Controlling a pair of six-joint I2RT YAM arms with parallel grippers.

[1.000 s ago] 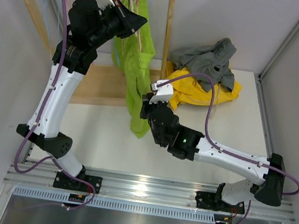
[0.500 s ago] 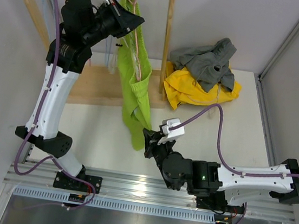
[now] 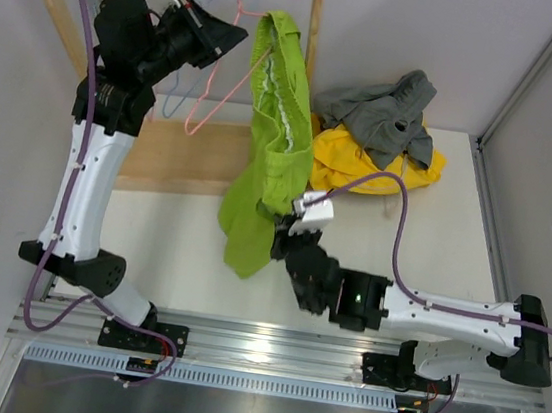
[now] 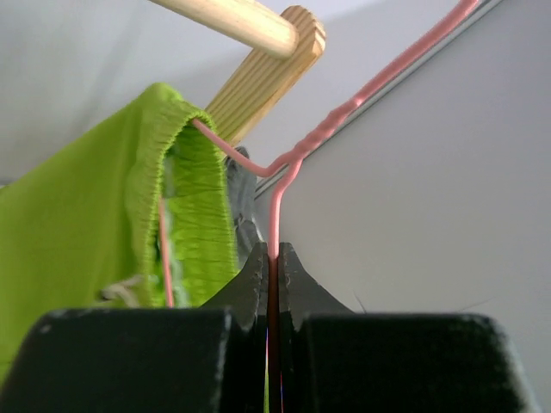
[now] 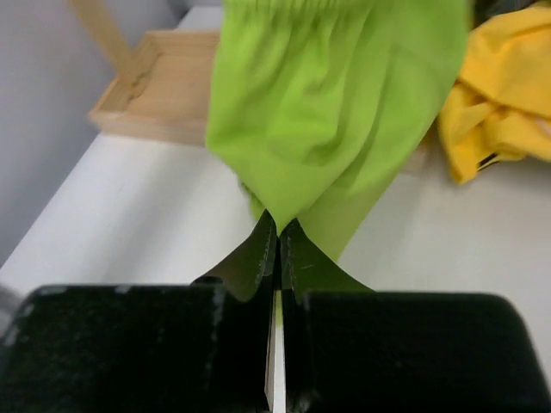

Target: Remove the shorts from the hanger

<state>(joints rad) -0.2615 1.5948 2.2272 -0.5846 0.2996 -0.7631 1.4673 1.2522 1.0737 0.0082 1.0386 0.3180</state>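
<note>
readable text: none | labels: none | brands: none | numbers: none | signs: none

Bright, even, diffuse light; shadows are faint. The left gripper (image 4: 271, 262) and right gripper (image 5: 277, 237) fill the near foreground, dark and soft-focused. Beyond the right fingertips the lime shorts (image 5: 336, 112) blur slightly.

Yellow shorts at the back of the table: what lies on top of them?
Grey shorts lie bunched over the far part of the yellow shorts. That covered part, and anything beneath the pile, cannot be seen.
</note>
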